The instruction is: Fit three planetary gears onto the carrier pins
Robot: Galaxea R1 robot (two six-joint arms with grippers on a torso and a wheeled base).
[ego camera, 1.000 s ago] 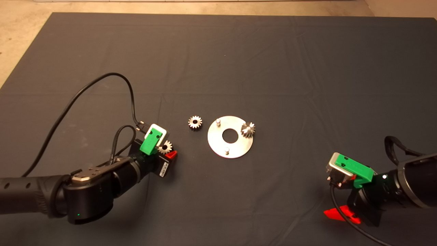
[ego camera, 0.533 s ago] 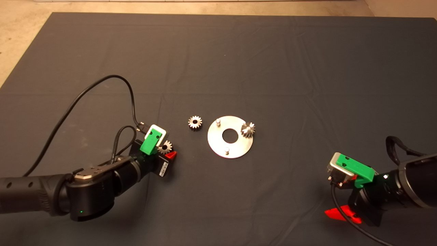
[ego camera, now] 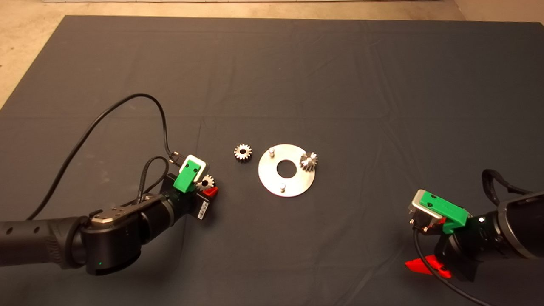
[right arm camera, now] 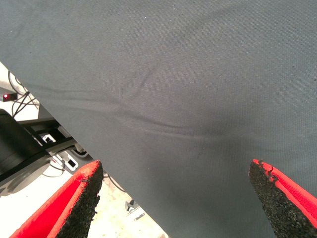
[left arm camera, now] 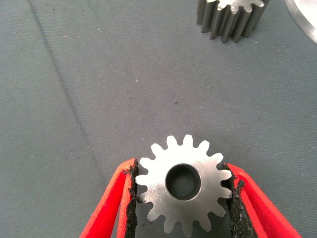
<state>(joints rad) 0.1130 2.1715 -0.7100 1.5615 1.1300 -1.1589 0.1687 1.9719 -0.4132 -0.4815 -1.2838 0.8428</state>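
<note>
My left gripper (ego camera: 206, 187) is low over the mat, left of the disc, shut on a planetary gear (ego camera: 206, 182). In the left wrist view that gear (left arm camera: 184, 183) lies flat, its teeth touched on both sides by the black pads (left arm camera: 132, 198) of the left gripper (left arm camera: 182, 168). A second gear (ego camera: 242, 151) (left arm camera: 230, 17) lies loose on the mat just left of the shiny disc (ego camera: 293, 185). Two bare carrier pins (ego camera: 272, 150) (ego camera: 282, 186) stand on the disc. A third gear (ego camera: 309, 161) sits at its right rim, hiding the pin there. My right gripper (ego camera: 425, 248) (right arm camera: 174, 171) waits open at the lower right.
A black cable (ego camera: 106, 114) loops over the mat behind the left arm. The dark mat (ego camera: 340, 85) stretches wide beyond the disc. In the right wrist view the mat's edge (right arm camera: 59, 124) shows, with floor and cables beyond it.
The left gripper's visible red finger has drawn in slightly toward the gear. The right gripper has hardly moved. Disc and the other gears have not moved.
</note>
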